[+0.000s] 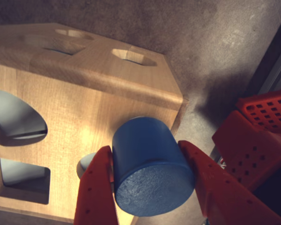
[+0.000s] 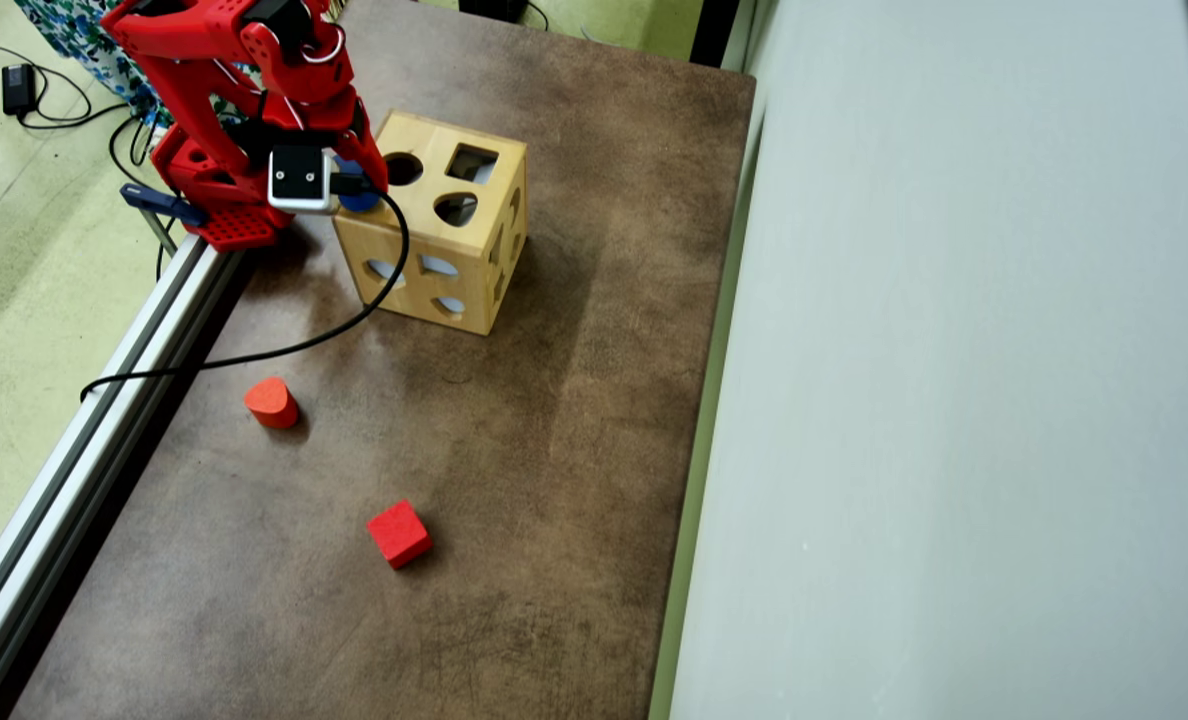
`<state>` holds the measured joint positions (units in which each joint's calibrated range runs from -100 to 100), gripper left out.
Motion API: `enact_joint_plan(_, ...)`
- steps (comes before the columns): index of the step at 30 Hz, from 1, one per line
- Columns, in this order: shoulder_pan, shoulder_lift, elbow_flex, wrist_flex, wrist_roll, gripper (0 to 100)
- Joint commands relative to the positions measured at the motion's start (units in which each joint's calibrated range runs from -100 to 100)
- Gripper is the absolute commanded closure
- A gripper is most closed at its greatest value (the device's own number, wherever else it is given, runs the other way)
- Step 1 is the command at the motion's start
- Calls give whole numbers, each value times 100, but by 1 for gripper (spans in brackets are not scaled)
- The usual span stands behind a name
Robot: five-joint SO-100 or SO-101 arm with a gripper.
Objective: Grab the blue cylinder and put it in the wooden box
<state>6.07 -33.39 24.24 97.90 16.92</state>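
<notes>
- Two red fingers (image 1: 99, 190) of the gripper (image 1: 150, 187) fill the bottom of the wrist view, clamped on the blue cylinder (image 1: 150, 171) from either side of its curved wall, so one flat round end faces the camera.
- That grip leaves the far flat end free, which suits pushing the block end-first through a round hole; this is a judgement from the pose alone.
- Behind the cylinder in this view stands the wooden box (image 1: 84, 112), its near face showing a rounded hole and a squarish hole at the left, and part of a third opening peeps out just beside the left finger.
- The cylinder sits between the fingers near a corner of the box; whether it touches the wood cannot be told.
- One overhead view shows the arm bent over the box's left top corner, with the gripper (image 2: 354, 190) partly hidden under the white wrist camera (image 2: 299, 178).
- Only a sliver of the blue cylinder (image 2: 359, 198) shows there, at the top edge of the wooden box (image 2: 454, 260), just left of the round top hole.
- The red rounded block (image 2: 271, 402) and the red cube (image 2: 399, 533) lie well apart on the brown table (image 2: 574, 450), untouched.
</notes>
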Motion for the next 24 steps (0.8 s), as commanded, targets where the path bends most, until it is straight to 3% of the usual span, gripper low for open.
enact_joint_plan(1, -124, -198, -72, 17, -20, 98)
enact_joint_plan(16, -243, -1285, -81, 17, -29, 98)
enact_joint_plan(24, -258, -1183, -72, -361, -410, 98)
